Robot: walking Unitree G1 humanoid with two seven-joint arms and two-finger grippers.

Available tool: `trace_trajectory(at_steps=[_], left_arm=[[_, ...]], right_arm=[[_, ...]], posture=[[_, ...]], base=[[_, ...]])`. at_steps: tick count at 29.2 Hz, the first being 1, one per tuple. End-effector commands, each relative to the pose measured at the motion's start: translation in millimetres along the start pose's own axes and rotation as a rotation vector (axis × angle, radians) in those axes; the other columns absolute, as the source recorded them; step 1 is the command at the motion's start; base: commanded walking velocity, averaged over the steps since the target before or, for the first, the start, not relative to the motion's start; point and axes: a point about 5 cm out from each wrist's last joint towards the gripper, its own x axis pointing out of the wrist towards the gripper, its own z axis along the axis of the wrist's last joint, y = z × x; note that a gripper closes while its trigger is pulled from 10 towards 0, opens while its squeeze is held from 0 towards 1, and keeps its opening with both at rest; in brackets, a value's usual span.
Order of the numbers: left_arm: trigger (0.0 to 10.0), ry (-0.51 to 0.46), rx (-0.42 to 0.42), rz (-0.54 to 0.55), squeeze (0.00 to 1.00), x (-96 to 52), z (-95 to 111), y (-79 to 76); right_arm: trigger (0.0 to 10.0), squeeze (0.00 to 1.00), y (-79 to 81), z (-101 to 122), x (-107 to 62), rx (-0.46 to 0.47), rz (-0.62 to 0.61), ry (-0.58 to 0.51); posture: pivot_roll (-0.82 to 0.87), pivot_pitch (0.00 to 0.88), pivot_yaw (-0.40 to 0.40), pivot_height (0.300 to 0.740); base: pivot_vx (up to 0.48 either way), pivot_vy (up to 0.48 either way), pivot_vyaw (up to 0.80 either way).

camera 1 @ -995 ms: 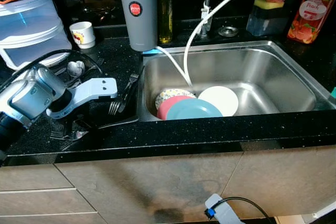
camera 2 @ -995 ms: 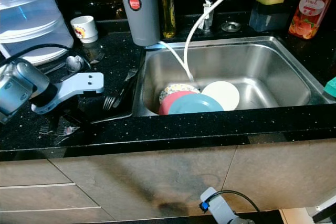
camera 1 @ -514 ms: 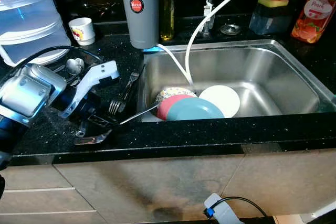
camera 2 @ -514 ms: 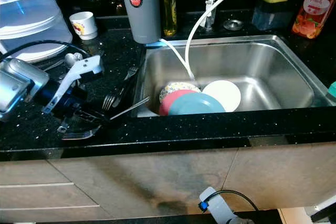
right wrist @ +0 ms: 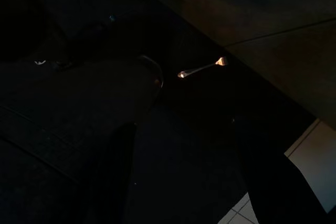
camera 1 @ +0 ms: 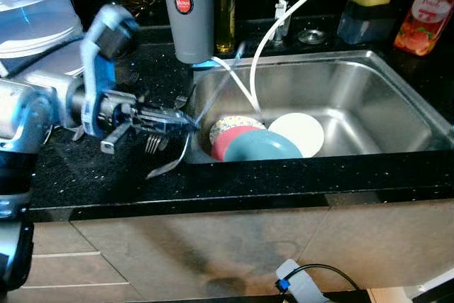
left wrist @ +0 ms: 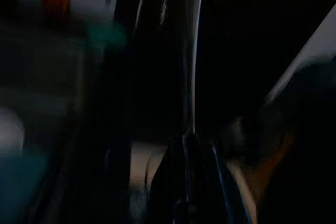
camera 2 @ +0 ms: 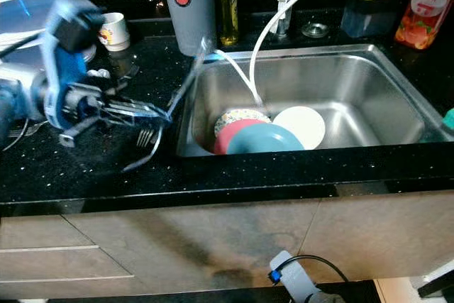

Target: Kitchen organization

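My left gripper [camera 1: 177, 120] hovers over the black counter [camera 1: 85, 175] at the sink's left edge, shut on silver cutlery. A long blurred handle [camera 1: 216, 83] rises from it toward the sink [camera 1: 397, 90], and another piece [camera 1: 169, 166] hangs below it. The left wrist view shows the thin silver handle [left wrist: 193, 51] running out between the black fingers [left wrist: 170, 182]. A fork [camera 1: 152, 145] lies on the counter under the gripper. In the sink lean a teal plate [camera 1: 262, 148], a pink plate [camera 1: 225, 143], a white plate [camera 1: 298, 133] and a patterned one [camera 1: 233, 123]. My right gripper [right wrist: 194, 182] hangs idle and dark, fingers apart.
A grey dispenser [camera 1: 186, 12] and an oil bottle [camera 1: 223, 12] stand behind the sink's left corner. A white hose [camera 1: 284, 19] curves down into the basin. A small cup [camera 2: 113, 30] and a stack of bluish plastic drawers sit at back left, a soap bottle [camera 1: 425, 8] at back right.
My left arm has swung up and turned, lifting the cutlery off the counter and carrying it right to the sink's edge. The plates have stayed put.
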Motion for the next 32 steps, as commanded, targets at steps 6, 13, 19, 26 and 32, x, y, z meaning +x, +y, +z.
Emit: trace_trajectory(at_steps=[6, 13, 19, 26, 32], left_arm=[[0.0, -0.254, 0.006, -0.048, 0.0, 14.8, -2.9, 0.8], [0.0, -0.409, -0.026, 0.11, 0.0, 29.0, -10.6, 26.3], [10.0, -0.5, -0.061, 0.332, 0.0, 38.3, -10.3, 55.9], [10.0, -0.485, -0.006, 0.559, 0.0, 40.1, 1.0, 78.7], [10.0, -0.003, 0.201, 0.987, 0.0, 35.2, -26.7, 116.1]], right_arm=[[10.0, 0.0, 1.1, -1.5, 0.1, -0.002, 0.0, 0.005], [10.0, 0.0, 0.3, -2.9, -0.2, -0.003, -0.005, 0.016], [10.0, 0.0, -0.3, -5.2, -0.5, 0.0, -0.003, 0.039], [10.0, 0.0, -1.4, -4.8, -0.8, 0.003, -0.011, 0.033], [10.0, 0.0, -2.0, -2.7, -0.7, -0.011, -0.018, 0.022]], posture=[[0.03, 0.0, 0.035, 0.74], [0.03, 0.0, 0.037, 0.74], [0.01, 0.0, 0.042, 0.74], [0.01, 0.0, 0.04, 0.74], [0.01, 0.0, 0.041, 0.74]], base=[[0.0, 0.0, 0.0], [0.0, 0.0, 0.0], [0.0, 0.0, -0.79], [0.0, 0.0, -0.75], [0.0, 0.0, 0.0]])
